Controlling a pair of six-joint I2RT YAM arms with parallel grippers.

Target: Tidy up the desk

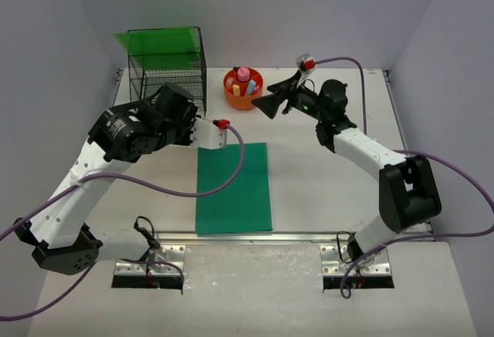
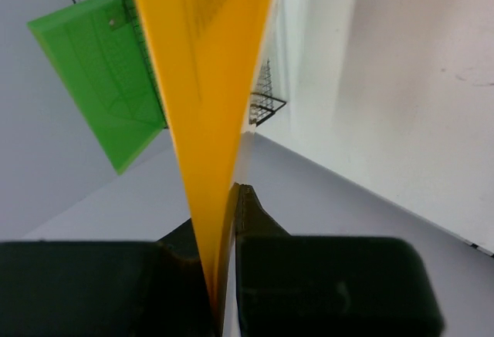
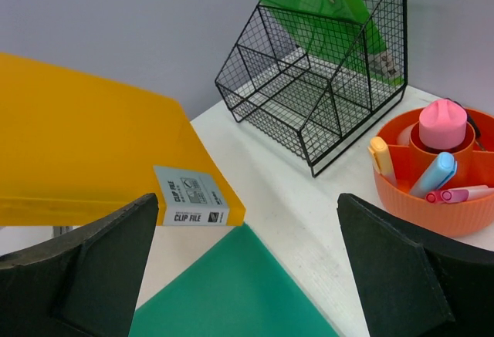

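Note:
The white desk (image 1: 324, 190) carries a teal folder (image 1: 234, 188) lying flat near its front middle. My left gripper (image 2: 230, 202) is shut on the edge of a yellow clip file (image 2: 204, 82) and holds it up edge-on beside the black wire rack (image 1: 168, 71). In the top view the left gripper (image 1: 193, 125) hides the file. The right wrist view shows the yellow file (image 3: 85, 160) in the air above the teal folder (image 3: 239, 291). My right gripper (image 1: 266, 104) is open and empty, just right of the orange pen holder (image 1: 243, 88); it also shows in the right wrist view (image 3: 247, 202).
A green folder (image 1: 158, 42) stands in the wire rack (image 3: 309, 82) at the back left. The orange holder (image 3: 432, 175) contains several pens and markers. Pale grey walls enclose the desk, and a metal rail (image 1: 255, 238) runs along its front edge.

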